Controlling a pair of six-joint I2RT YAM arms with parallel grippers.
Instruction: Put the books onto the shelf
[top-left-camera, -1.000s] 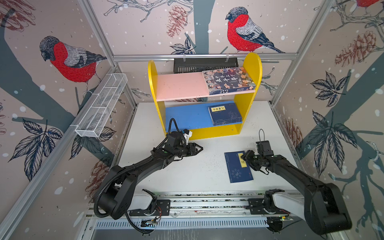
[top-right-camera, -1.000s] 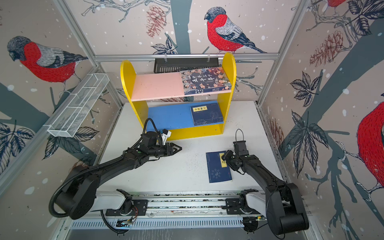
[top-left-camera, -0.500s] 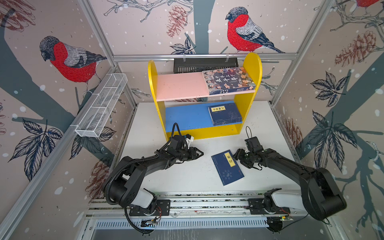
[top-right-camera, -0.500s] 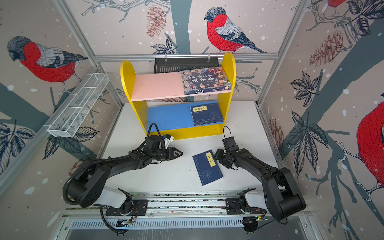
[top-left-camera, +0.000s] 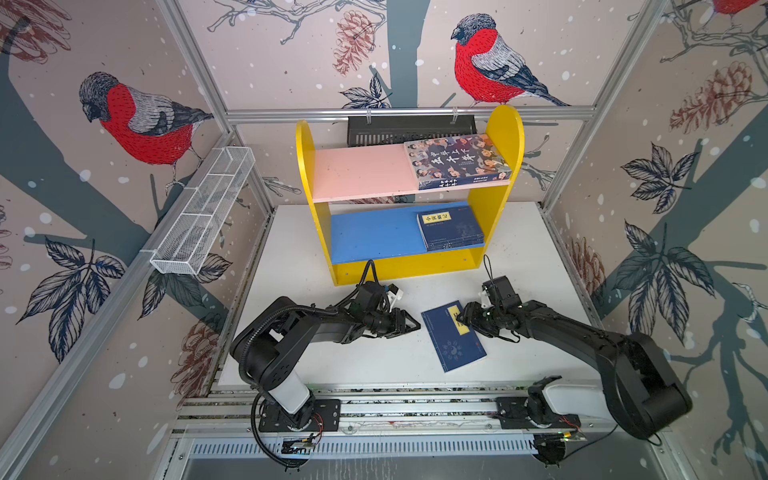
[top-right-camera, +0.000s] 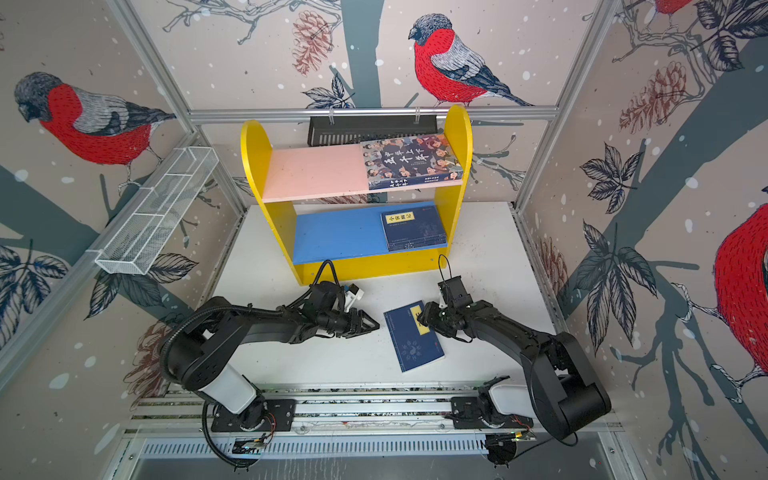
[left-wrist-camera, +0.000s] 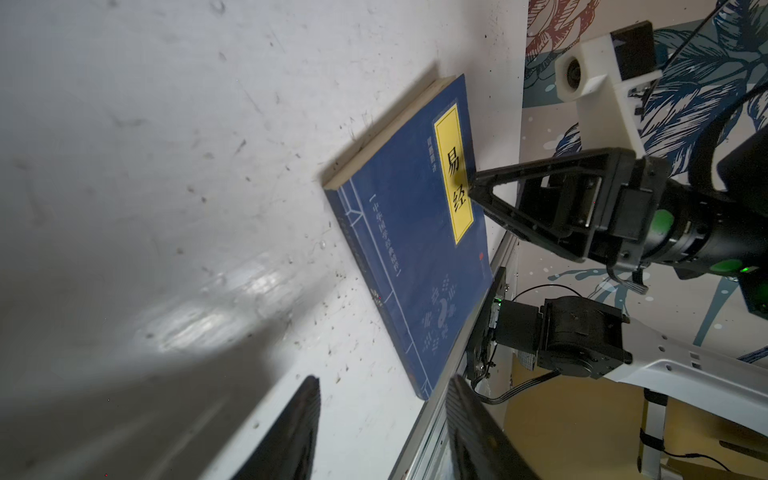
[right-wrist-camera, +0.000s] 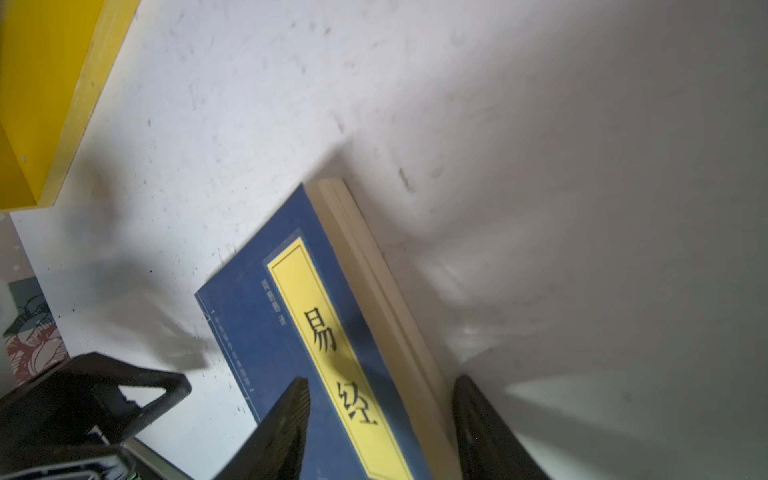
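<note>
Since one second ago, the blue book (top-left-camera: 453, 337) slid left and turned; it lies flat on the table (top-left-camera: 519, 253), before the shelf (top-left-camera: 505, 137). Astride its page edge stands the right claw (top-left-camera: 460, 321), half wide; the left claw (top-left-camera: 414, 326) is half wide, empty. Better to seat the edge deep before closing. I cannot see if a finger is under the book.

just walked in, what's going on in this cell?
One navy book lies flat on the table. The right gripper is at its yellow-label side, jaws apart astride the page edge, no clear grip. The left gripper hovers open near the opposite side. On the shelf: colourful book on the pink board, navy stack on the blue board.
</note>
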